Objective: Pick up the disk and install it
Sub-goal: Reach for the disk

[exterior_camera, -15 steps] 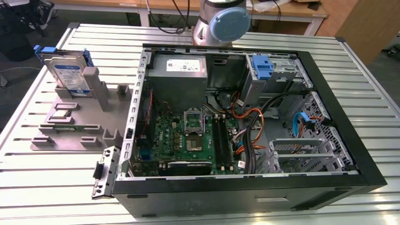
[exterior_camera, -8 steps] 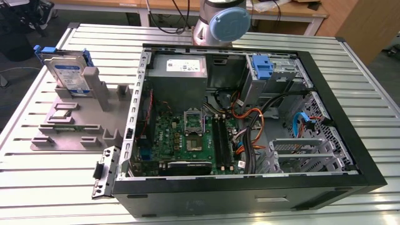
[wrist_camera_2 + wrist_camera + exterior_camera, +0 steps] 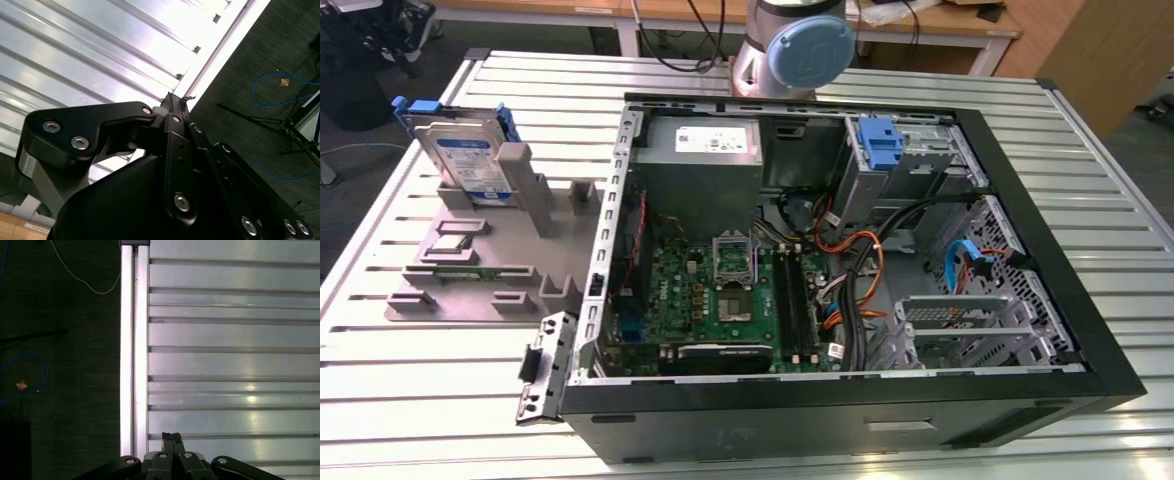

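Observation:
The disk (image 3: 462, 160), a silver drive with a white-and-blue label in a bright blue carrier, stands upright in a grey fixture (image 3: 494, 255) on the table at the exterior view's left. In both wrist views my gripper (image 3: 171, 437) (image 3: 173, 98) is shut, its black fingertips pressed together with nothing between them. It hangs over the slatted metal table (image 3: 225, 365) close to the table's edge rail (image 3: 134, 340), with dark floor beyond. The arm's base joint (image 3: 790, 50) rises behind the computer case.
An open black computer case (image 3: 1067, 300) lies on the table, with its motherboard (image 3: 720, 290), grey power supply (image 3: 703, 148), a blue bracket in the drive bay (image 3: 883, 146) and loose cables. A blue cable (image 3: 280, 90) lies on the floor beside the table.

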Available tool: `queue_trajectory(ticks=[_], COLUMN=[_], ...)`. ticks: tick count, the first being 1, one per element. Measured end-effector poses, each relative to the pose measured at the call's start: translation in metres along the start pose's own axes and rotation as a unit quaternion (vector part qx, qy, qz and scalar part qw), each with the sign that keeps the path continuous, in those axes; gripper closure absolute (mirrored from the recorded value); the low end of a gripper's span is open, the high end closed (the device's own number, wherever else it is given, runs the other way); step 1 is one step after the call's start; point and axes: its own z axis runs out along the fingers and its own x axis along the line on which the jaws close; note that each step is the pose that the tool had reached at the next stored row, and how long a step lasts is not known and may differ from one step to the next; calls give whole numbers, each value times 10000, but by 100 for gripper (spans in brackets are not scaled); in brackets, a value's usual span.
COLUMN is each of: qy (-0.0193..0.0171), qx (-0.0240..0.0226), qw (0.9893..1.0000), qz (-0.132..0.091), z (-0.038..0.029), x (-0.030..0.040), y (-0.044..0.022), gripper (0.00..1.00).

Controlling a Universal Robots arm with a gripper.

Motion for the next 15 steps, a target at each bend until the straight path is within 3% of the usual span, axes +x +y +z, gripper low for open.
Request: queue_trajectory(ticks=[12,13,15], qy=[-2,0,1], qx=[0,3,3], qw=[10000,10000,10000], qz=[0,2,5], z=[-218,-360,-360], x=[-13,-72,-96], y=[0,-16,-34], gripper=[90,90,90])
